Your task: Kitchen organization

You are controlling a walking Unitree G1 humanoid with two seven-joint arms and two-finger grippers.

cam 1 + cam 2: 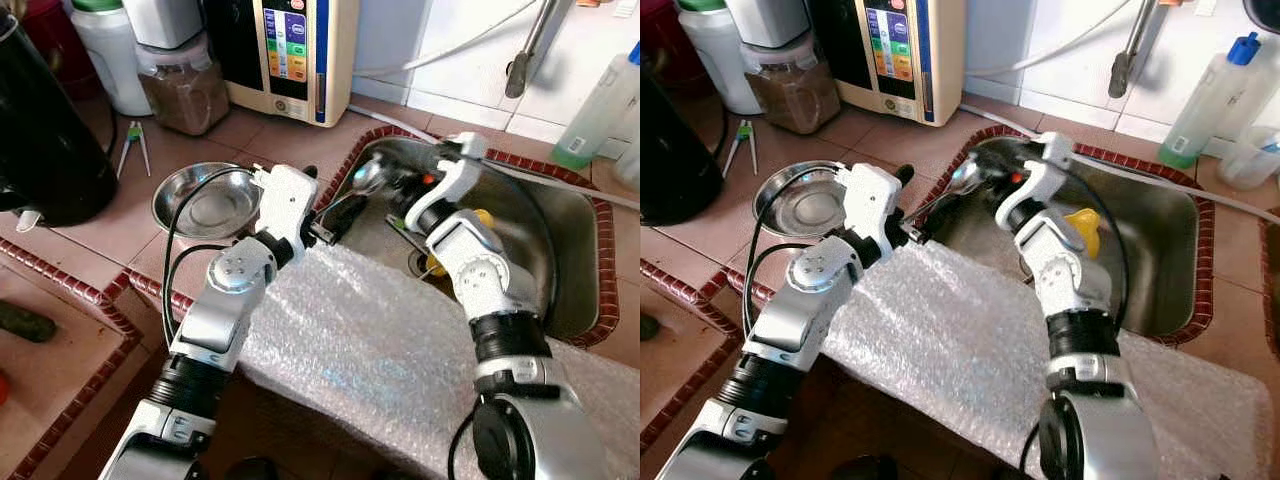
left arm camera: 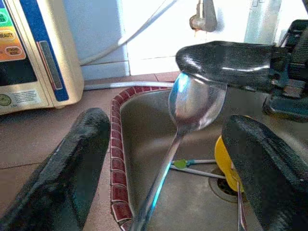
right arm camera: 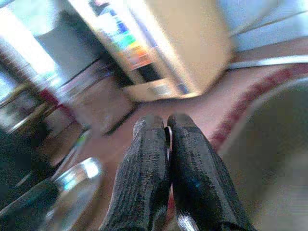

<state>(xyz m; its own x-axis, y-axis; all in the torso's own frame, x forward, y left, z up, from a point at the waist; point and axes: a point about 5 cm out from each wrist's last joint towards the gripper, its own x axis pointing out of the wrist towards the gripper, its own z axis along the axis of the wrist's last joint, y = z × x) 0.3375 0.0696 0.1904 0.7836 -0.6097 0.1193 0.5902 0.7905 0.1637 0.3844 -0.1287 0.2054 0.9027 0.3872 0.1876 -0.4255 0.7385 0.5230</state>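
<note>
Now the right gripper (image 3: 168, 132) has its jaws clamped on the spoon (image 2: 195, 103) bowl over the sink (image 1: 560, 250), while the left gripper (image 2: 168, 159), jaws wide apart, straddles the spoon's handle.

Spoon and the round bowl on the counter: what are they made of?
Spoon: looks like polished steel, mirror-bright, with blue glints along the handle. Bowl: probably stainless steel too, silver with a shiny reflective rim and duller inside. Neither shows a mark to confirm it.
</note>
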